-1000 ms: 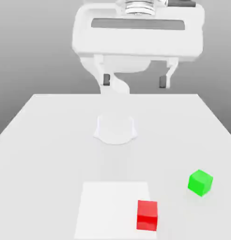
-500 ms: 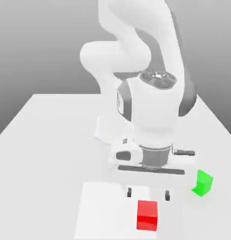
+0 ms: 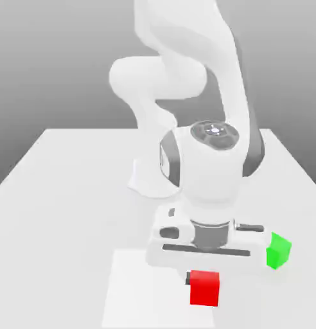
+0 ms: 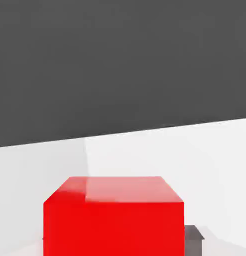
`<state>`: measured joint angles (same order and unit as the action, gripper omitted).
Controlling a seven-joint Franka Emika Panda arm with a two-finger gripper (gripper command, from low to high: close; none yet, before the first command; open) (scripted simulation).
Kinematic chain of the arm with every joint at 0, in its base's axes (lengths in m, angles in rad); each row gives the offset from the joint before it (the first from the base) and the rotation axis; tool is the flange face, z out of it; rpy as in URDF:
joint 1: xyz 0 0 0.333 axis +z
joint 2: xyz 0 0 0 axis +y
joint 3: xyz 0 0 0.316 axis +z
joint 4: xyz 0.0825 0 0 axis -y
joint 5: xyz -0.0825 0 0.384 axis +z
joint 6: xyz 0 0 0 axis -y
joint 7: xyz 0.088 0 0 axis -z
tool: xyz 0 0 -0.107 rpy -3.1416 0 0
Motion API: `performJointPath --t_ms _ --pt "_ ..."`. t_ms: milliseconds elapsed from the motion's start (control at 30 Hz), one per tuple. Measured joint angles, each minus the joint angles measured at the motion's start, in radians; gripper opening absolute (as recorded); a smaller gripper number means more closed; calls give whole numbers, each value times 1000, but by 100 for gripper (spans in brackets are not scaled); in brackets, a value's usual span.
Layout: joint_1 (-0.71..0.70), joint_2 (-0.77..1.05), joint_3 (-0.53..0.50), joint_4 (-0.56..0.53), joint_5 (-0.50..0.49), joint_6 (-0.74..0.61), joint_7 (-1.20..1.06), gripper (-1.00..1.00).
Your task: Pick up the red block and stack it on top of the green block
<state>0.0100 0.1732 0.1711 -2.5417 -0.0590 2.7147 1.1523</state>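
One gripper point(image 3: 204, 284), two-fingered, pointing down: we found it closed on the red block point(image 3: 204, 288), a plain bright cube set between its fingers. We noted one dark fingertip point(image 3: 188, 278) against the cube's side, towards the exterior view's left; in the hand view another dark fingertip point(image 4: 193, 240) met the cube's side.

Item, one hand housing, white, broad, with a dark slot: we recorded it directly above the cube, the white arm point(image 3: 212, 164) rising behind it.

Item, one pale square patch point(image 3: 148, 289) on the light table point(image 3: 58, 225): we saw the red block over its edge, at the exterior view's right. Whether the cube touched the surface or hung just clear of it, we could not tell.

Item, one green block point(image 3: 279, 250), near the housing's end at the exterior view's right, with nothing stacked on it. We observed the housing standing in front of part of it, cutting off one side.

Hard to make out: the far fingertip in the exterior view, masked by the red block; the red block's lower part, cut off by the hand view's border; and a dark grey expanse point(image 4: 120, 65) beyond the pale surfaces, which we could not identify.
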Motion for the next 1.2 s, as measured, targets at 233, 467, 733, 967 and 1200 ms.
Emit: performJointPath --t_ms 233,467,733,967,1200 --pt "113 -102 81 -50 99 -32 277 -100" --pt "235 -180 140 -102 132 -52 619 -100" --pt "315 -213 197 -151 89 -53 1001 -100" --pt "307 -120 184 -142 -7 28 1084 -100" --pt "339 -1 133 -143 -123 133 1167 100"
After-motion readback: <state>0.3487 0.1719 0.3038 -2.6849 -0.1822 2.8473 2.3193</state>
